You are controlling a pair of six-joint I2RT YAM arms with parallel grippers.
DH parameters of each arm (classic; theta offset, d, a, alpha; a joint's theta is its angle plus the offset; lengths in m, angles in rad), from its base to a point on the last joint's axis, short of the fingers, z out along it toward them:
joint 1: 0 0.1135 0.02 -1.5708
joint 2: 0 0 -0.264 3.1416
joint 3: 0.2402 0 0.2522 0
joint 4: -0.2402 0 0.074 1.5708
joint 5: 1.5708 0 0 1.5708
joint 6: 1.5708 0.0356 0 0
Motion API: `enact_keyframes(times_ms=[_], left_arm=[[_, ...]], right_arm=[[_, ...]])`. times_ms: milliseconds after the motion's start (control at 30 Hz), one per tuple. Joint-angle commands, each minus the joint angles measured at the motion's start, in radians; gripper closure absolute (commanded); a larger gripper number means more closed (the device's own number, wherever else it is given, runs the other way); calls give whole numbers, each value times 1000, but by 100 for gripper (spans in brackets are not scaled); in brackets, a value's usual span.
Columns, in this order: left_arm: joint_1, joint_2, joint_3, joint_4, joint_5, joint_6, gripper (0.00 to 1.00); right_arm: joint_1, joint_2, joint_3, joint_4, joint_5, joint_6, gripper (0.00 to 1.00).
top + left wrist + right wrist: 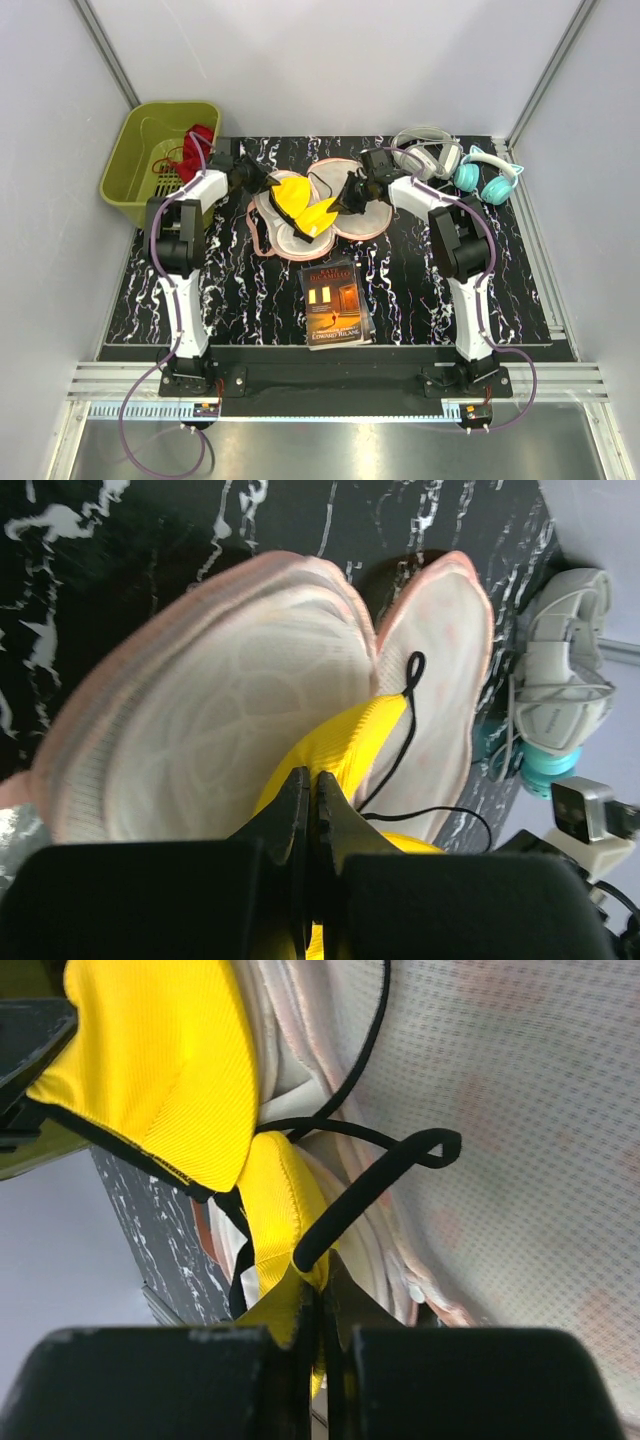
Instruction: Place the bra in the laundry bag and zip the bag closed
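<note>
The yellow bra [303,205] hangs stretched between my two grippers just above the open peach-pink laundry bag [268,235], which lies flat with its white mesh cups up. My left gripper [262,182] is shut on the bra's left end; in the left wrist view [312,780] yellow fabric [345,750] is pinched between the jaws over a bag cup [220,730]. My right gripper [348,196] is shut on the bra's right end; in the right wrist view [322,1295] it clamps yellow fabric [160,1070] beside a black strap [370,1195] over the bag mesh [540,1130].
An olive-green basket [133,165] with a red cloth [197,140] stands at the back left. White headphones [432,152] and teal headphones [488,175] lie at the back right. A book [335,302] lies in front of the bag.
</note>
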Motion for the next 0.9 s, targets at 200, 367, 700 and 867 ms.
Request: enact_keyframes(times_ms=[200,367,700,867], left_arm=[[19,106,191,-79,41,104,100],[22,143,229,-99,27,104,99],[22,163,248,-134,-3,136,89],[22,152,318,-191,-34,163,57]], right_arm=[[52,-28,-30,130,-17,30,100],[63,-14,-50,145,-29,33,100],[81,-14,-56,140,-23,56,93],[84,-29,-79,124,-14,87,82]])
